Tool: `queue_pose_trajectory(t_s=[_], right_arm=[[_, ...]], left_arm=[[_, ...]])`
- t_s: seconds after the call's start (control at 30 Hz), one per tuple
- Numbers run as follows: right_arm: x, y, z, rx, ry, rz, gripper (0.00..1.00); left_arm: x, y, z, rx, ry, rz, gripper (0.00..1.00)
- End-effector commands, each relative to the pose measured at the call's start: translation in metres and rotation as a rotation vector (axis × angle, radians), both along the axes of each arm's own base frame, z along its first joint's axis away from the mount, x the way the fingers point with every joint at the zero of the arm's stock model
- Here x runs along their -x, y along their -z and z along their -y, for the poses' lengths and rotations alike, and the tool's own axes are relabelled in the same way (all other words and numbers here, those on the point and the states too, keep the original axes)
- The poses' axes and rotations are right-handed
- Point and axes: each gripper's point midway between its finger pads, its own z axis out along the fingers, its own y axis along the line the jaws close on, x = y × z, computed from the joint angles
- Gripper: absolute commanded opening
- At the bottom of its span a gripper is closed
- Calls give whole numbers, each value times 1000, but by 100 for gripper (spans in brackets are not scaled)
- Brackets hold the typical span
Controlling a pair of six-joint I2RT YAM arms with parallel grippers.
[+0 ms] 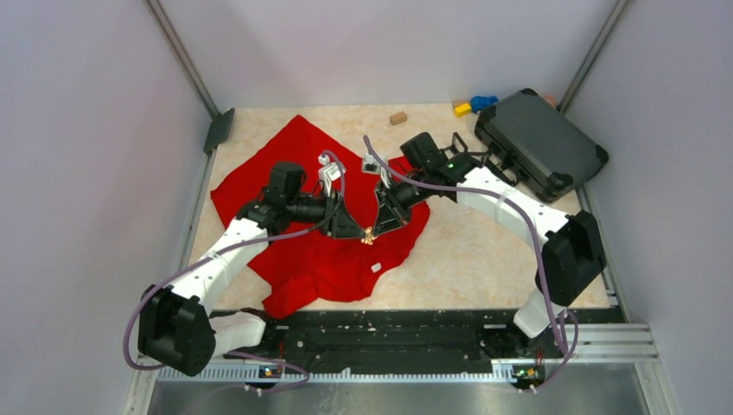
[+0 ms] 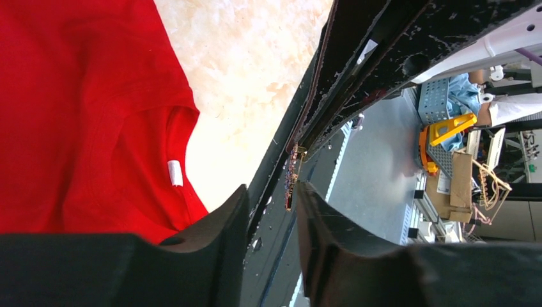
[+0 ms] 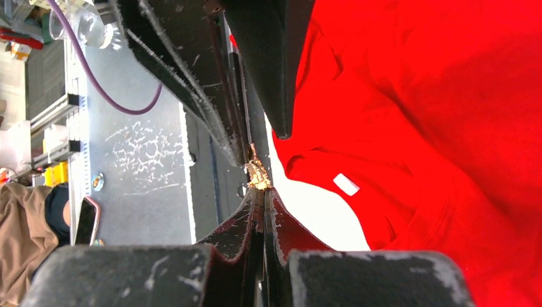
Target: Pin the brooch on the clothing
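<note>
My right jaws clamp the tiny, stiff brooch (image 3: 257, 174), my left jaws stand apart beside it, and the limp clothing (image 3: 447, 96) beneath likely needs pinching taut.

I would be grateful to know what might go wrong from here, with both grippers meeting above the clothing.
The brooch is pinched only at the very tips of the right gripper, so it may slip or twist when the left gripper, jaws apart, takes hold. The clothing lies rumpled with folds, so the pin might catch two layers.
</note>
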Motion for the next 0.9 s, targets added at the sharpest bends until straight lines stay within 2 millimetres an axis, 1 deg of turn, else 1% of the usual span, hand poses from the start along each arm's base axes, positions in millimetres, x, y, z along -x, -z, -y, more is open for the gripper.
queue_pose_trajectory(t_s=[0.0,0.07,0.17,0.27,0.33,0.43,0.47,0.5,0.53,0.57,0.63,0.7,0.73,0.77,0.8,0.83,0.87], right_arm=[[2,-15,-8,-34,-45,56,0],[2,-16,-8,-37,-48,56,0],[4,-16,-9,-38,-57,60,0],[5,-17,-10,-36,-62,59,0],[6,-17,-11,-36,-66,63,0],[7,-17,-11,-36,-67,63,0],[7,-18,-11,-37,-69,64,0],[8,-18,-12,-37,-69,65,0],[8,-18,-12,-36,-69,65,0],[7,-19,-13,-35,-61,68,0],[4,-22,-15,-39,-36,71,0],[-1,-29,-16,-55,-1,88,0],[-4,-33,-17,-65,30,102,7],[-7,-39,-17,-79,69,111,25],[-12,-45,-17,-99,117,129,39],[-17,-52,-15,-120,175,143,47],[-26,-63,-14,-174,230,176,52]], left_arm=[[1,-19,6,54,45,53,30],[2,-19,7,54,50,53,28],[5,-18,9,57,64,50,34],[7,-17,11,57,74,45,34],[9,-17,12,60,86,42,26],[11,-17,14,61,98,46,22],[12,-16,14,60,100,46,19],[12,-16,15,60,103,47,13],[13,-16,15,60,104,47,3],[13,-18,15,61,104,52,0],[14,-20,15,58,98,71,0],[11,-22,12,49,68,107,0],[9,-24,11,43,48,129,0],[7,-28,9,41,26,155,0],[4,-31,7,41,3,177,0],[2,-36,6,48,-18,198,0],[-2,-40,5,53,-46,216,0]])
